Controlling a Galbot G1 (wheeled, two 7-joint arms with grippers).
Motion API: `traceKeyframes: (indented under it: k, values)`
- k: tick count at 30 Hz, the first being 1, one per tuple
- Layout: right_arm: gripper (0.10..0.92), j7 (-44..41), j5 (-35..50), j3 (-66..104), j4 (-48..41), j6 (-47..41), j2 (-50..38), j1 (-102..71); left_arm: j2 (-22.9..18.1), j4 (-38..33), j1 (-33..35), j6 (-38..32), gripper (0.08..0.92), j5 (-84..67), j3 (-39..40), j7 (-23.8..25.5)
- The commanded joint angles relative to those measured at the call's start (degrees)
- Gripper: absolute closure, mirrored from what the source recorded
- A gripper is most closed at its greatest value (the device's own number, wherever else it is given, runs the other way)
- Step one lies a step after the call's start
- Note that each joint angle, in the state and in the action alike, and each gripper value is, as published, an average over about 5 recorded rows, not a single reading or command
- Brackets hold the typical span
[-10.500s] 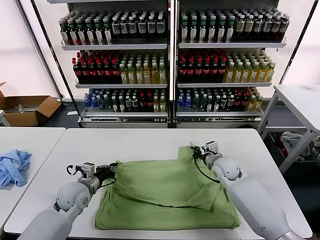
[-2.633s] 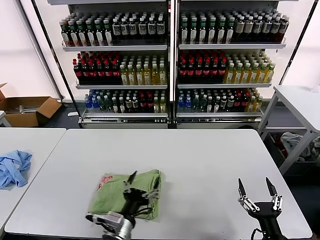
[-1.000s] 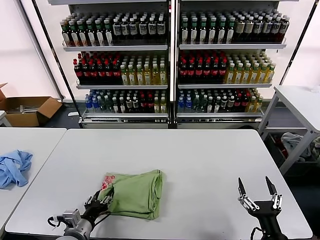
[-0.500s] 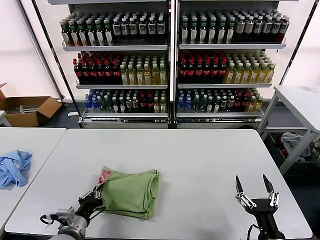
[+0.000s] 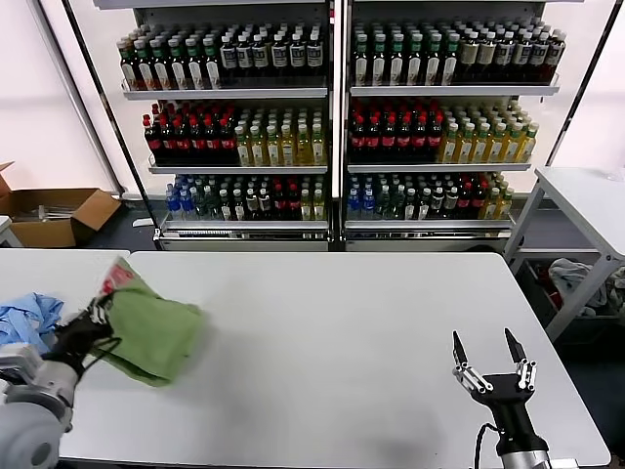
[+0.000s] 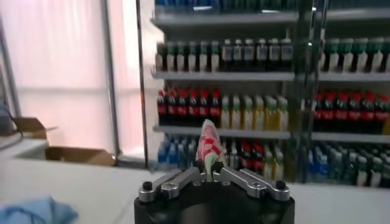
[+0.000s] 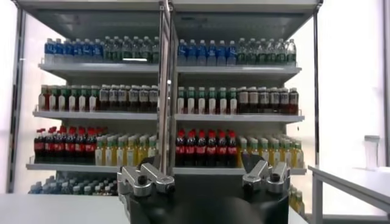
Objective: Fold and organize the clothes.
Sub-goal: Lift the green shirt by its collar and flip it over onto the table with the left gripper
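Head view gives me the folded green polo shirt [image 5: 148, 334] held off the table [image 5: 332, 332] at its far left end, pinched by my left gripper [image 5: 93, 319] with the jaws closed on the edge that carries the red-and-white chequered print [image 5: 115, 277]. On the left wrist view I see that print [image 6: 208, 148] standing up between the closed jaws. My worry is the hold: it bites only one edge, so the bulk of the bundle hangs to one side and could, I judge, sag open or slip out and undo the fold.

Just beside the shirt lies a light blue garment [image 5: 26, 317] on the neighbouring table; setting the bundle down there could tangle the two. Between the tables is only a thin seam, too narrow for it to drop into. My right gripper [image 5: 485, 363] waits near the table's front right, jaws wide and holding nothing. Shelves of bottles [image 5: 332, 117] stand well behind, and a cardboard box [image 5: 49, 213] sits on the floor at far left.
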Motion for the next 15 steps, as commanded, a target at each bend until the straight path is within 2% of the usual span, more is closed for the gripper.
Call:
traceKeyframes:
  k: [1, 3, 7, 11, 15]
  values:
    - [0.203, 0.0, 1.0, 0.3, 0.1, -0.6, -0.9, 2.8, -1.6, -1.4, 0.7, -1.0, 0.889, 16.3, 10.3, 6.3]
    - [0.203, 0.0, 1.0, 0.6, 0.4, -0.7, -0.9, 2.7, -3.7, 4.6, -0.9, -5.1, 0.889, 22.9, 21.8, 7.8]
    - [0.203, -0.2, 0.5, 1.1, 1.1, -1.0, -0.8, 1.9, -8.5, 14.3, -6.2, -10.4, 0.889, 31.2, 37.5, 9.2]
    - [0.203, -0.2, 0.3, 1.7, 1.3, -1.3, -1.0, 1.2, -11.7, 13.5, -11.4, -10.3, 0.889, 32.1, 43.2, 10.1]
    - [0.203, -0.2, -0.1, 1.7, 1.6, -1.6, -0.6, 0.9, -12.3, 10.3, -16.4, -6.7, 0.889, 29.7, 45.8, 9.1]
